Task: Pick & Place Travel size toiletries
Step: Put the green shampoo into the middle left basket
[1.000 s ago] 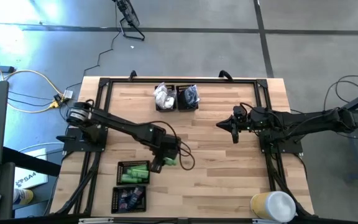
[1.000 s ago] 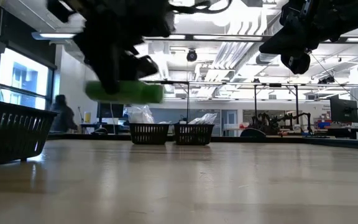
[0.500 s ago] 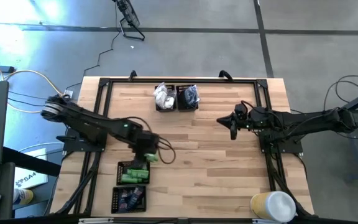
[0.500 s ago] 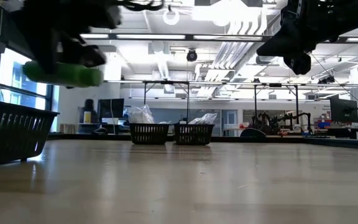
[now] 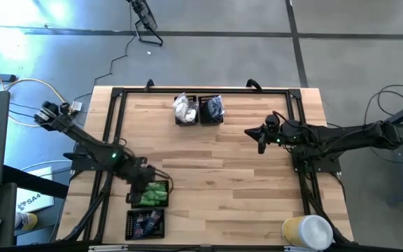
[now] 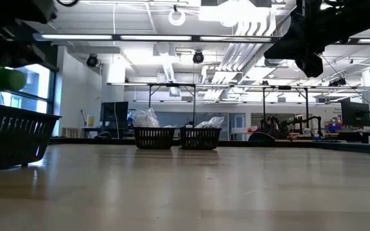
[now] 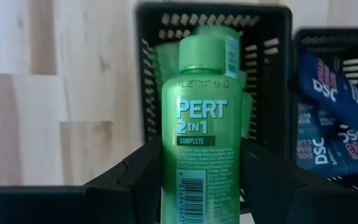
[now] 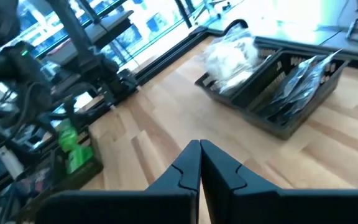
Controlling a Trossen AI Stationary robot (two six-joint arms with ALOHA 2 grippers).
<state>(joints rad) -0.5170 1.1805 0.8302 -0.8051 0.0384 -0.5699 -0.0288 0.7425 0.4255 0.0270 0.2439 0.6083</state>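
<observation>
while left jaws (image 7: pixel 201 186) grip green tube (image 7: pixel 202 134), over tray (image 7: pixel 278 37).

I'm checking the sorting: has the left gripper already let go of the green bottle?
No: in the left wrist view the left gripper has its fingers against both sides of the green PERT bottle, above the tray of green bottles.

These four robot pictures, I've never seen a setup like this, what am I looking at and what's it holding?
Two robot arms work at a wooden table. One picture looks down from overhead, one level across the tabletop, two from cameras on the wrists. The left tool grips a green Pert shampoo bottle above a black mesh tray of green bottles; beside it a tray of navy DSC tubes. At the far edge, trays hold white packets and bagged dark pieces. The right tool waits shut, empty.
</observation>
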